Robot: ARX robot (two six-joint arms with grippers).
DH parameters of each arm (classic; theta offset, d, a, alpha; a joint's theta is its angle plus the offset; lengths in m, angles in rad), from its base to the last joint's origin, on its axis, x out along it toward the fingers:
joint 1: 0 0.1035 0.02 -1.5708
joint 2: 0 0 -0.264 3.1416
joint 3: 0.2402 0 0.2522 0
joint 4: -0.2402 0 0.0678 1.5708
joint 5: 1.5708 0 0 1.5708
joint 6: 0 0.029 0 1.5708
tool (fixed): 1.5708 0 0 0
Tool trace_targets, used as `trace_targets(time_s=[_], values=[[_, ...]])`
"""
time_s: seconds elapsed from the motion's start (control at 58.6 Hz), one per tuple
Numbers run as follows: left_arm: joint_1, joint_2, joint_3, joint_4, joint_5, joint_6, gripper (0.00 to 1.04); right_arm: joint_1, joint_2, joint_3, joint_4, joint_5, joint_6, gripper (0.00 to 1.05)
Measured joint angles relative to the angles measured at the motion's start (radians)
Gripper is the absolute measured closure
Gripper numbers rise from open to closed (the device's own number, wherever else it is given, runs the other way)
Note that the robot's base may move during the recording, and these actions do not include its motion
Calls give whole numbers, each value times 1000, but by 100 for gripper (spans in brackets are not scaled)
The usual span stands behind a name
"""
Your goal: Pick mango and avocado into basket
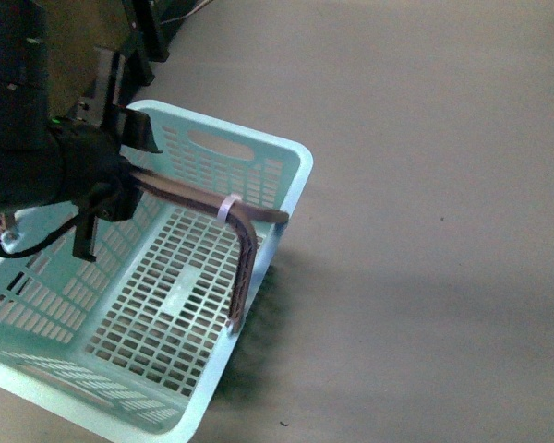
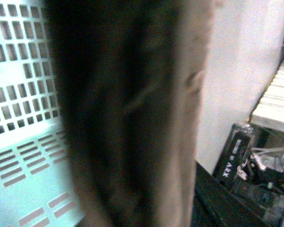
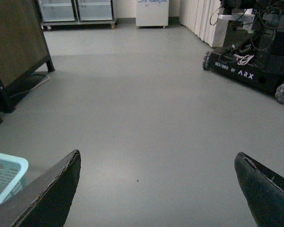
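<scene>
Down on the grey-brown floor, the basket sits at the near left of the front view, with one corner pointing far and to the right. Its slotted bottom and sides are plain to see. The brown handles are folded together across its top, tied by a white band, and bend down along the right wall.

The left gripper hangs over the basket's far left part, right at the end of the handles. It is clenched on the handles. Its wrist view is mostly filled by a blurred dark brown shape, with the basket wall to one side.

The right gripper is spread wide, holding nothing, with bare floor between its fingers. A corner of the basket lies just beside one of them. A black wheeled robot base stands well apart on the far side.
</scene>
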Motion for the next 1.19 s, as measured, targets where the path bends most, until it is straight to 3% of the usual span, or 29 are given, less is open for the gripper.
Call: trace_targets(time_s=[0.273,0.631,0.955,1.194], values=[[80,-447,-155,-202,56,-69,96,0,0,0,0,0,0,9],[196,-980,-149,-595,143,-92,96,0,0,0,0,0,0,9],[229,-1188,-99,-786,176,-98,96,0,0,0,0,0,0,9],[231,-1214,-90,-811,176,-91,96,0,0,0,0,0,0,9]])
